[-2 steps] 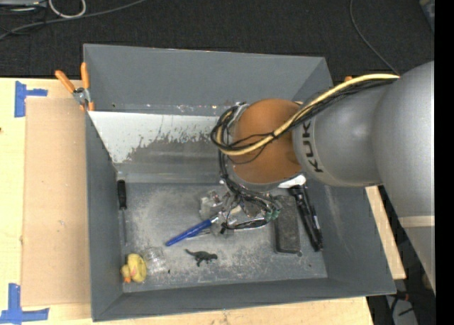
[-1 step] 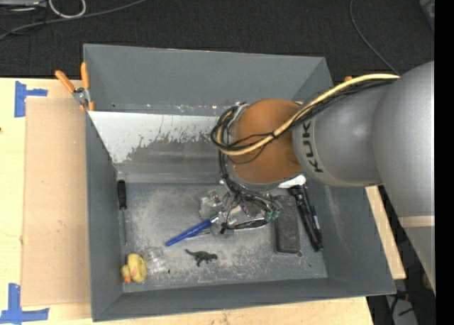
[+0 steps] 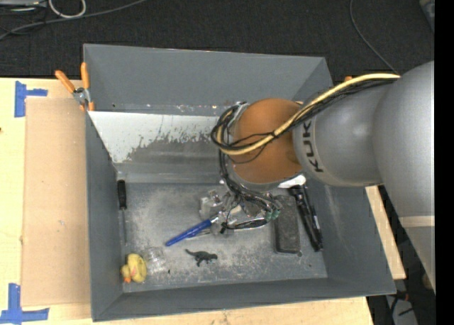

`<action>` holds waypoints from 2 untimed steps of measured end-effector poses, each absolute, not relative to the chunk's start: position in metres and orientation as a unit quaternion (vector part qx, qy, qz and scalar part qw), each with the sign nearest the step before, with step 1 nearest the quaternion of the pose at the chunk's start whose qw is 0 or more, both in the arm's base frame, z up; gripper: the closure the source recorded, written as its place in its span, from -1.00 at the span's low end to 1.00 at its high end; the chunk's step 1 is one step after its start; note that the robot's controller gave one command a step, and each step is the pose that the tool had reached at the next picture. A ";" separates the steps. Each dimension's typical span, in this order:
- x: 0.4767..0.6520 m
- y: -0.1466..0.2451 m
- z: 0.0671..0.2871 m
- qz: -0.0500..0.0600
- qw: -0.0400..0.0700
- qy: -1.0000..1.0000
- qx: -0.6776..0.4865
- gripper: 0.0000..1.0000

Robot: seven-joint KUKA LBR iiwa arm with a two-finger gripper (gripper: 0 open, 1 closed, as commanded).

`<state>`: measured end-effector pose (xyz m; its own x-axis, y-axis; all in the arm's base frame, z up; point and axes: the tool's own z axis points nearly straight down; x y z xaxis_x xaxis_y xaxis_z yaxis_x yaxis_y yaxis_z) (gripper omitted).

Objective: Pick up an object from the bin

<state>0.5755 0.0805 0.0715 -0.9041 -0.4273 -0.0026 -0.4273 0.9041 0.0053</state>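
"Blue pen (image 3: 189,233), where did it lie?"
"Slantwise near the middle of the bin's (image 3: 213,89) floor, its upper end right at the tool (image 3: 225,216). A thin wire-framed thing (image 3: 250,223) lay just right of that, with a dark block (image 3: 287,233) beyond."
"Was the tool apart or together?"
"I could not tell; the orange cover (image 3: 262,139) on the wrist hid too much."
"How should the grasp have gone?"
"By my judgement, straddle the pen across its barrel, clear of the wire thing, clamp only once low, then lift straight."
"And the arm (image 3: 355,132)?"
"It stretched in from the right and bent steeply down, wrist pointing at the floor."
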 end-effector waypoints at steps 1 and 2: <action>0.573 0.081 0.113 0.004 -0.004 0.976 -0.219 1.00; 0.572 0.082 0.151 0.004 -0.005 0.976 -0.218 1.00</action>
